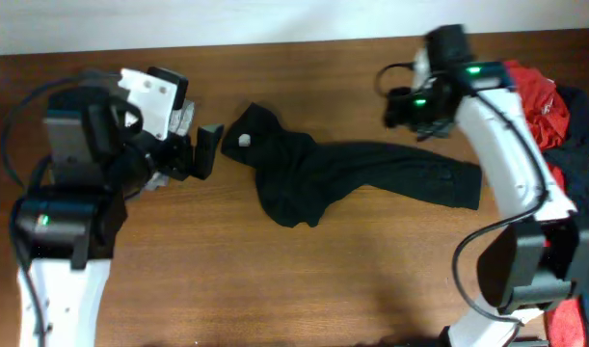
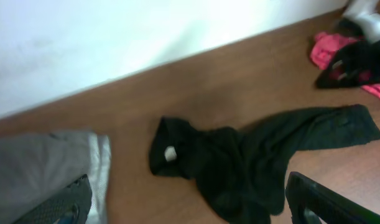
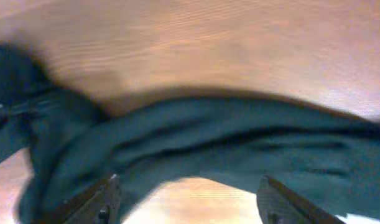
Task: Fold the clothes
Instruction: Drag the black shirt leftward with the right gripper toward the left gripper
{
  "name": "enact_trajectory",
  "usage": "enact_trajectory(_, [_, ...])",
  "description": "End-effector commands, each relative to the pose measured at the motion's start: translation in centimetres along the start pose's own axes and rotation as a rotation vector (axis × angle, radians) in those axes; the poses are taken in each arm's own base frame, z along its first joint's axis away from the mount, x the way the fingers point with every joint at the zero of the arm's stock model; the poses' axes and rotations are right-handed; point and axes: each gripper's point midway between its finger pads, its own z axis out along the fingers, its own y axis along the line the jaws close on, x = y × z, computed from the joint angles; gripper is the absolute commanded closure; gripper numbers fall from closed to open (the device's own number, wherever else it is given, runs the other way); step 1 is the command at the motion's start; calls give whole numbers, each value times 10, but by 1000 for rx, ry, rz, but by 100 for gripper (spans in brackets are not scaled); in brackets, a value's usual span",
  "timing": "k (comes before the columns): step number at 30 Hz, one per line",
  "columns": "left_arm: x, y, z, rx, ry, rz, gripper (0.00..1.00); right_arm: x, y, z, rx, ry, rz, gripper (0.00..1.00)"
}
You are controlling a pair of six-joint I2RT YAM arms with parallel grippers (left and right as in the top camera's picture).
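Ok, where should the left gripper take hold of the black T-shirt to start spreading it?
Probably the bunched collar end of the black T-shirt, beside the white neck label, coming in low from the left gripper side. That end lies nearest its open fingers, and its rounded fold seems to stand off the table, offering an edge to pinch. The middle is a crumpled heap, likely several layers.

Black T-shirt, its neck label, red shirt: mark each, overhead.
black T-shirt [image 1: 371, 172]: overhead, middle of the crumpled body.
white neck label [image 1: 244, 139]: overhead, label centre.
red shirt [image 1: 548, 101]: overhead, middle of the visible red fabric.
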Motion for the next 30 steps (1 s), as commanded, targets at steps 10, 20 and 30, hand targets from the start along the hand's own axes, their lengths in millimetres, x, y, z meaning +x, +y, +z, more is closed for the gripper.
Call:
enact_trajectory(10, [62,6,115,159,286,-170,1,49,-170,19,111,145,459,19])
enact_trajectory(20, [142,-13,212,238,518,-193,31,75,-172,93,7,78,449,51])
enact_trajectory(30, [209,-9,253,203,681,-203,43,59,-205,6,123,65,493,96])
